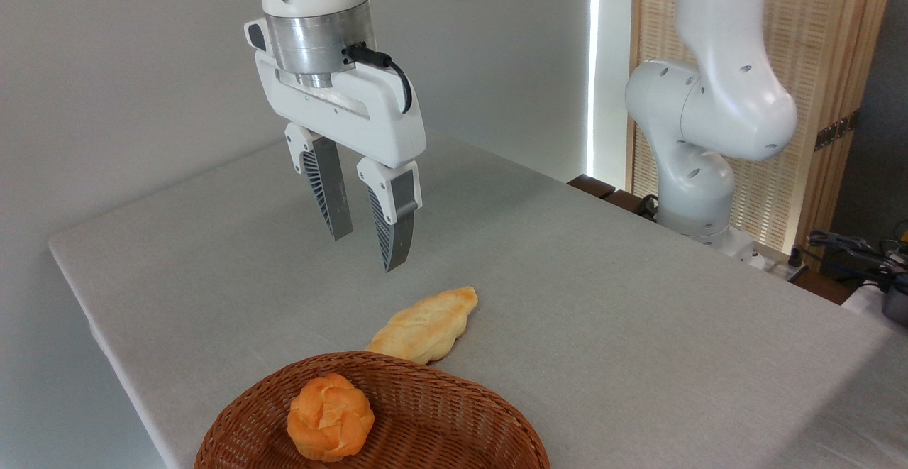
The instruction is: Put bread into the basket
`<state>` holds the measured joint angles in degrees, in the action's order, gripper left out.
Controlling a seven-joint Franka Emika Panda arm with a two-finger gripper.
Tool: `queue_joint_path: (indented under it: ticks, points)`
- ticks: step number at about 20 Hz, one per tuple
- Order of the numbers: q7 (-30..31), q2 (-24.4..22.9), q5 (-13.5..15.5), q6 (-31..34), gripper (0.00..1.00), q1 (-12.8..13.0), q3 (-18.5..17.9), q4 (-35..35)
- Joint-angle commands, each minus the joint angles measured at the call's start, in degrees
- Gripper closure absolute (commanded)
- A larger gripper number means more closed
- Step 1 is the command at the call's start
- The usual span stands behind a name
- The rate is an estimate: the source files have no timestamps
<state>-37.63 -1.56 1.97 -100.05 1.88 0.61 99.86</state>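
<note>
Grey cloth covers the table (603, 299), with a plain wall behind and a slatted wooden screen at the right.

Tool state: the gripper (369, 250) hangs in the air above the table, fingers pointing down and tilted slightly. Its jaws stand fully open. Nothing is held and nothing is touched.

Task objects: the bread (425, 326) lies flat on the cloth, below and to the right of the fingertips, clear of them. Its near tapered end sits just beside the far rim of the basket (454, 391); whether it touches the wicker cannot be told. A round orange bun (330, 416) already rests inside the basket.

Step in hand, as judged: approach for the grasp.
- Keep the jaws open on the way down; the present gap is already their widest.
- Centre over the thickest part and close across the short axis, not along the length.
- Descend straight — a skewed approach could push the loaf against the rim.
- Lift clear of the rim before moving over the basket, and release beside the bun.
</note>
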Motion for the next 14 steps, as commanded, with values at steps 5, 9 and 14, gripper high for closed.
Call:
queue_joint_path:
  ticks: [5, 9, 14]
  points:
    - [0.10, -0.28, 0.05, 1.53, 0.00, 0.05, -0.35, -0.98]
    - [0.27, -0.28, 0.05, 1.53, 0.00, 0.05, -0.26, -0.98]
    - [0.45, -0.46, 0.05, 1.61, 0.00, 0.05, 0.27, -0.02]
